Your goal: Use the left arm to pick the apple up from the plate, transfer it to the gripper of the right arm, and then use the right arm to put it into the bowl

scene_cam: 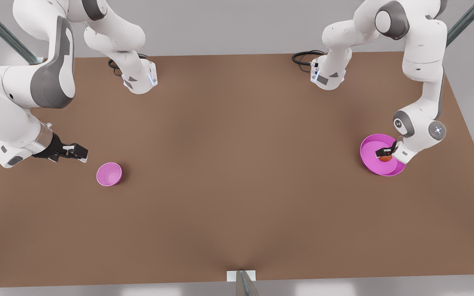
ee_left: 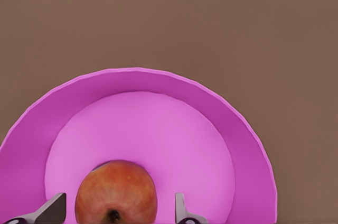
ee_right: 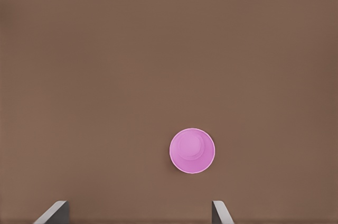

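The red-orange apple [scene_cam: 385, 158] [ee_left: 116, 192] lies on the magenta plate [scene_cam: 372, 163] [ee_left: 158, 81] at the front view's right. My left gripper [scene_cam: 385, 153] [ee_left: 117, 211] is down over the plate, open, with one finger on each side of the apple and a small gap on both sides. At the front view's left, the small pink bowl [scene_cam: 109, 174] [ee_right: 191, 150] stands on the table. My right gripper [scene_cam: 81, 154] [ee_right: 138, 211] hovers open and holds nothing, just beside the bowl on the side toward the front view's left.
The brown table [scene_cam: 237, 164] spans the scene. Both arm bases [scene_cam: 140, 78] [scene_cam: 327, 74] with black cables [scene_cam: 303, 57] stand along its far edge. A metal post [scene_cam: 243, 283] rises at the middle of the near edge. The plate sits near the table's edge at the front view's right.
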